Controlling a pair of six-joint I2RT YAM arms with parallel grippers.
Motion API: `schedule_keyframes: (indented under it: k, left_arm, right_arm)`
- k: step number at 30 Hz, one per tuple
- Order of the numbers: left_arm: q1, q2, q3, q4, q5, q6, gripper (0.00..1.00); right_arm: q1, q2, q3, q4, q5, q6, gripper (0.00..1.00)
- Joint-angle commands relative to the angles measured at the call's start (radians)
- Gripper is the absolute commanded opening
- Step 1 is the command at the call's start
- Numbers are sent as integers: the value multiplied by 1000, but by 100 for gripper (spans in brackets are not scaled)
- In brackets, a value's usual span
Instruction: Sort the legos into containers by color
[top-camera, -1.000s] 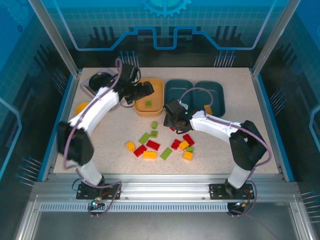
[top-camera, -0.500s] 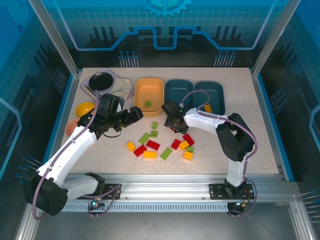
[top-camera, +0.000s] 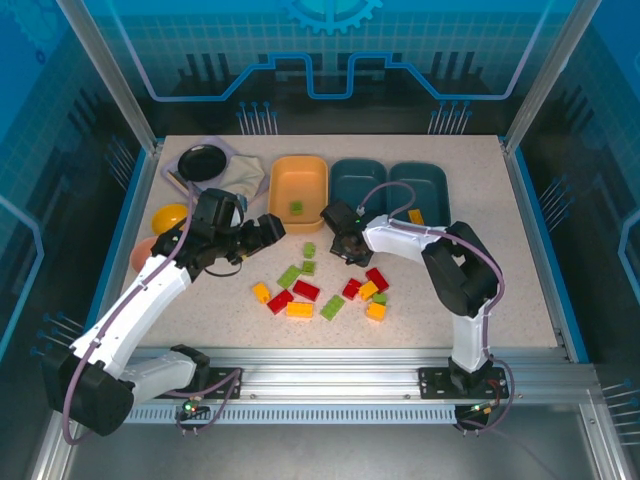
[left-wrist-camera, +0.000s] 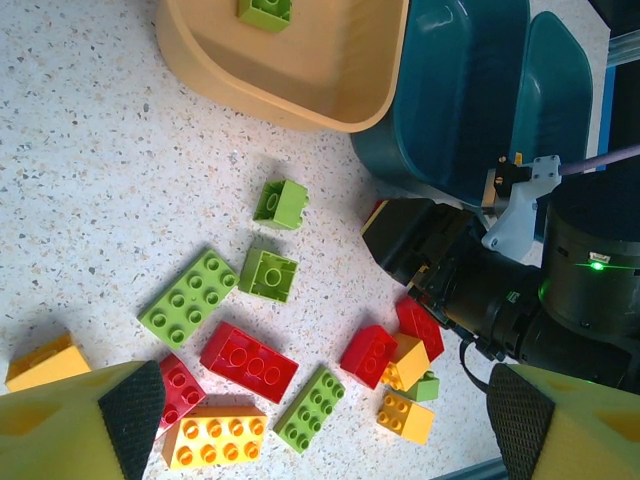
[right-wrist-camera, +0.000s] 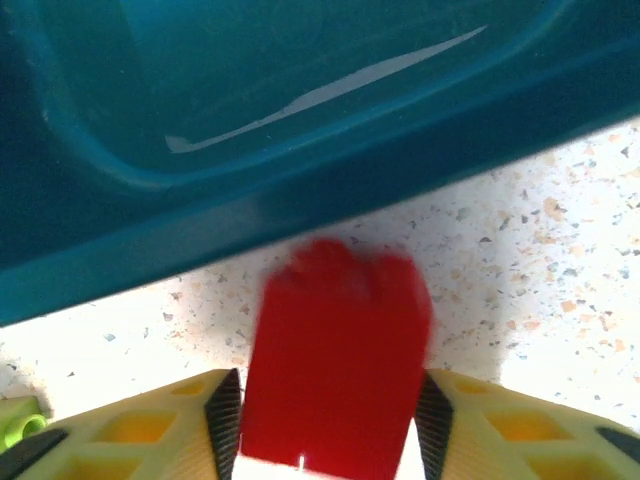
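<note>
Jaws of the right gripper (top-camera: 346, 242) are closing around a red lego (right-wrist-camera: 340, 365), one pad to each flank. The brick sits just beside the near wall of the middle teal tray (right-wrist-camera: 250, 120); whether it touches the table (top-camera: 480, 290) cannot be told. Jaws of the left gripper (top-camera: 268, 228) stand wide apart and hold nothing, poised above the rear of the scatter.

Progress is judged early. One green lego (top-camera: 297, 207) lies in the yellow-orange tray (top-camera: 275, 195), and one yellow-orange lego (top-camera: 416, 216) lies in the right teal tray (top-camera: 420, 167). The middle teal tray appears bare. A dozen or so loose legos (top-camera: 300, 309), in all three colours, lie on the table between the arms.

Once held, the brick must clear the tray's raised rim, so a lift precedes any forward travel. The two grippers are near each other, which calls for care over the pile. Bare table lies to the right of and in front of the scatter. The round bowls (top-camera: 168, 214) and the black dish (top-camera: 203, 160) crowd the left rear corner.
</note>
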Motion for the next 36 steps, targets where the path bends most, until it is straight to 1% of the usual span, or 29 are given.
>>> schedule_keyframes:
  k: [1,6,9,10,15,17,20,23,27,32,36]
  left_arm:
    - [-2,-25,-22,-14,20,-6,87]
    - [-2,-27,-37,-2,22,-14,87]
    - [-4,-30,-54,4,24,-20,87]
    - [-4,-32,-59,8,26,-23,87]
    - [-13,-31,-65,23,24,-32,87]
    - [-16,-25,-65,30,24,-34,87]
    - [-19,-14,-58,39,24,-34,87]
    - [-23,-10,-49,39,22,-36,87]
    - [-29,-12,-44,34,18,-33,87]
    - [-33,-37,-51,38,23,-40,87]
    - [-33,-62,-75,65,42,-64,87]
  right_arm:
    - [-7,3,-1,-19,8,-6,45]
    - [9,-47,-34,-43,3,-38,36]
    - [27,-104,-82,-37,10,-64,36]
    - [30,-119,-90,-34,7,-82,38]
    - [26,-137,-61,-56,6,-195,57]
    - [11,-121,-44,-53,-31,-230,61]
    - [-9,-84,-17,-67,-65,-259,61]
    - [-28,-50,-5,-54,-98,-294,60]
    - [-38,0,28,-58,-115,-340,53]
    - [-42,35,42,-84,-106,-352,50]
    - [-38,30,38,-79,-97,-355,41]
